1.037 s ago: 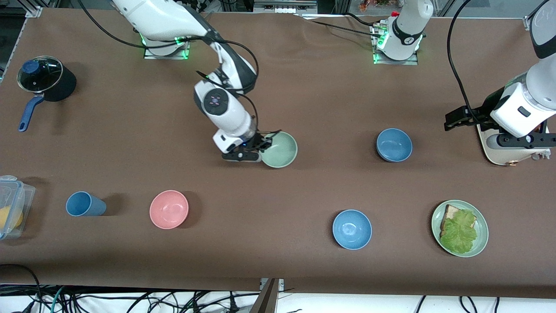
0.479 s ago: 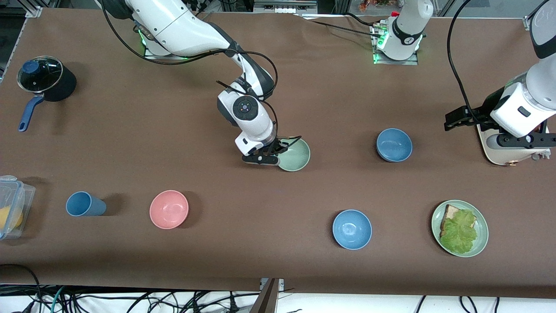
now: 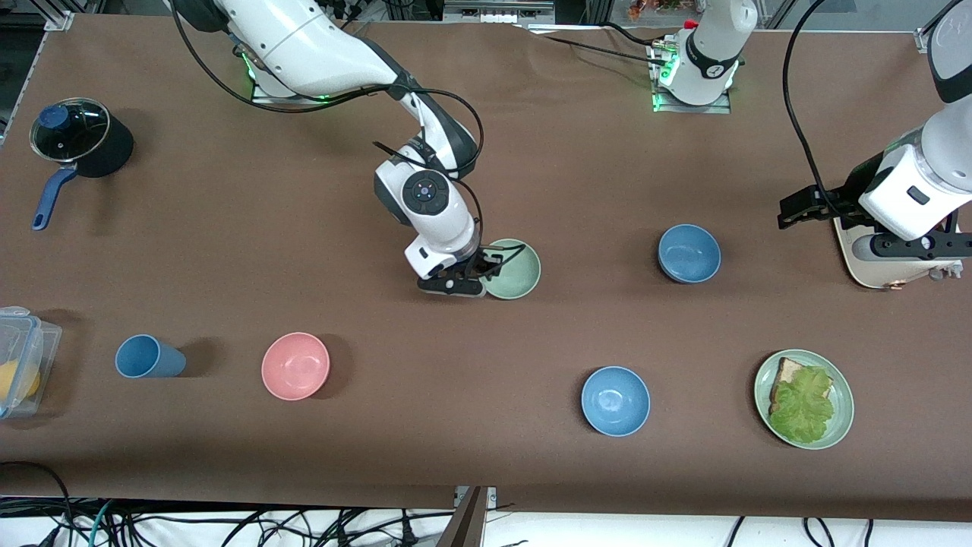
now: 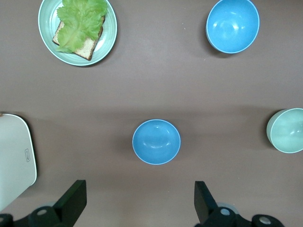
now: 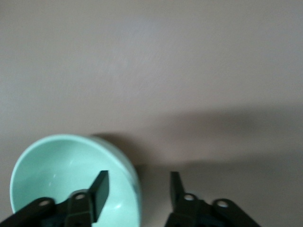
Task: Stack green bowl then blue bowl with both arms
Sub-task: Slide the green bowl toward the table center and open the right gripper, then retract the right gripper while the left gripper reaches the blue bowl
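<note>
The pale green bowl sits upright on the brown table near its middle. My right gripper is low at the bowl's rim on the side toward the right arm's end. In the right wrist view the right gripper is open, with one finger inside the green bowl and the other outside, the rim between them. The steel-blue bowl stands beside it toward the left arm's end and shows in the left wrist view. My left gripper waits open and empty, high over that end.
A brighter blue bowl, a pink bowl, a blue cup and a green plate with toast and lettuce lie nearer the front camera. A white device lies under the left arm. A lidded pot and a plastic box are at the right arm's end.
My right gripper carried the green bowl toward the left arm's end a second ago, then began to open. The left arm has not moved.
</note>
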